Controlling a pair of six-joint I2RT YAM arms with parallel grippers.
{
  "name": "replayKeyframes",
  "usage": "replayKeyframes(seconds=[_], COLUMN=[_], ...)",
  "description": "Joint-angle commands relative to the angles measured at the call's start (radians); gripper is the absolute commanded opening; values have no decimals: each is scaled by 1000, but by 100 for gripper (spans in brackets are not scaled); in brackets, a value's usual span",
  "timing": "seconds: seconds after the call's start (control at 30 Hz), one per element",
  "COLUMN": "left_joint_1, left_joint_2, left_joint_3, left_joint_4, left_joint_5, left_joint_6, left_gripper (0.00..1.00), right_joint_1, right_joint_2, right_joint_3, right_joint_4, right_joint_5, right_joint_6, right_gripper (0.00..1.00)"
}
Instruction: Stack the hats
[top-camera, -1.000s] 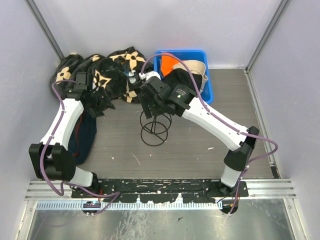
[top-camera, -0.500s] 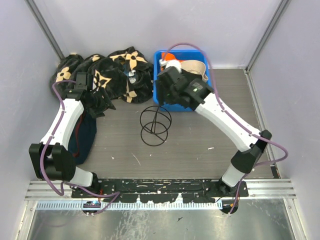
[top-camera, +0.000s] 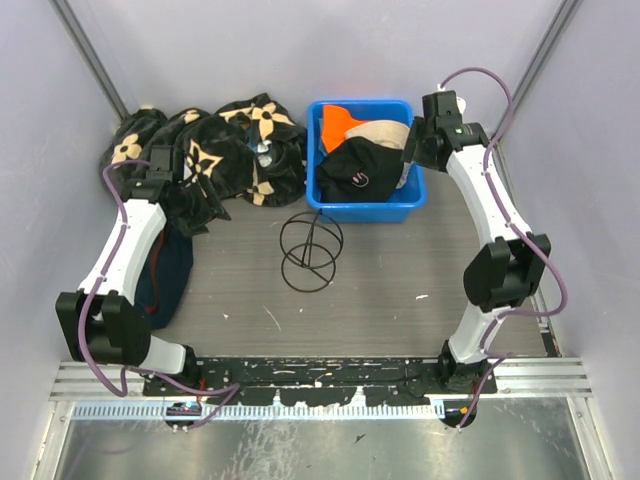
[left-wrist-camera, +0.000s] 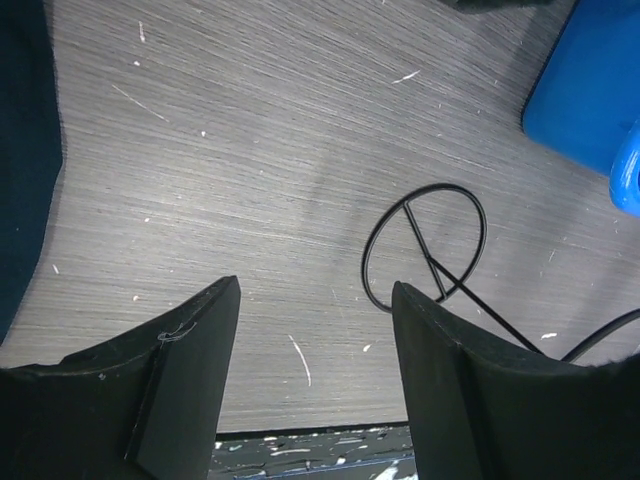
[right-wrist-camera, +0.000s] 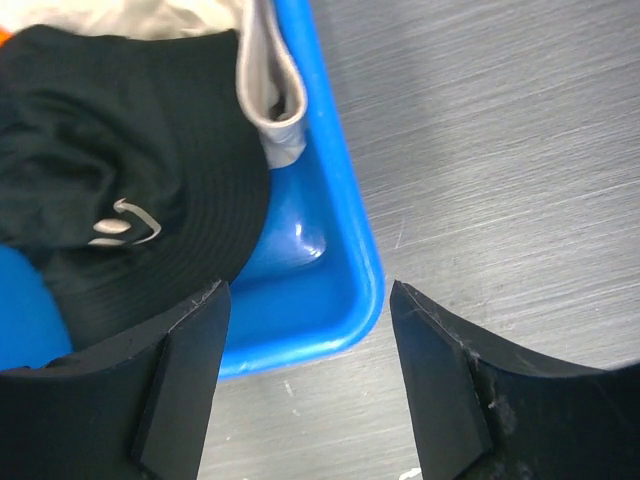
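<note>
A blue bin (top-camera: 415, 195) at the back holds an orange hat (top-camera: 343, 122), a beige hat (top-camera: 385, 133) and a black hat (top-camera: 358, 172) with a small white logo. A bit of a light blue hat shows beside the orange hat. My right gripper (top-camera: 412, 158) is open and empty above the bin's right rim. In the right wrist view its jaws (right-wrist-camera: 310, 380) straddle the bin's corner (right-wrist-camera: 355, 250), with the black hat (right-wrist-camera: 120, 220) and the beige hat (right-wrist-camera: 268, 95) to the left. My left gripper (top-camera: 197, 212) is open and empty over bare table at the left; it also shows in the left wrist view (left-wrist-camera: 315, 380).
A black wire stand (top-camera: 310, 245) sits at mid-table and shows in the left wrist view (left-wrist-camera: 428, 250). A black cloth with tan flowers (top-camera: 215, 150) is heaped at the back left. A dark navy garment (top-camera: 170, 270) lies under the left arm. Grey walls enclose the table.
My right arm has swung from over the wire stand, across the bin, to the bin's right rim. The black hat in the bin is now uncovered. The left arm has not moved.
</note>
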Motion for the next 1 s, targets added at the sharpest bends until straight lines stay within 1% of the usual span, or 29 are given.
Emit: replayKeyframes(seconds=[0.0, 0.13, 0.23, 0.4, 0.57, 0.67, 0.8, 0.9, 0.97], left_joint_1=[3, 3, 3, 3, 3, 3, 3, 2, 3], left_joint_2=[-44, -49, -59, -64, -65, -69, -70, -74, -77], left_joint_3=[-14, -13, -7, -2, 7, 9, 5, -3, -8], left_joint_4=[-26, -38, -49, -60, -69, -75, -76, -74, -74], left_joint_5=[10, 9, 0, -13, -12, -14, -10, -4, -3], left_joint_6=[20, 24, 32, 37, 36, 38, 34, 32, 31], left_gripper=[70, 70, 70, 70, 70, 70, 69, 69, 70], right_joint_1=[-55, -71, -108, -131, -165, -176, -177, -177, -183], right_joint_2=[89, 151, 172, 248, 301, 331, 356, 355, 335], right_joint_3=[49, 73, 55, 82, 98, 115, 129, 126, 100], right_joint_4=[51, 51, 88, 99, 108, 112, 118, 122, 124], right_joint_5=[-104, -88, -147, -170, -194, -210, -240, -244, -255], right_joint_6=[-42, -62, -54, -60, -53, -52, -36, 0, 53], right_gripper=[71, 70, 70, 70, 66, 61, 45, 22, 3])
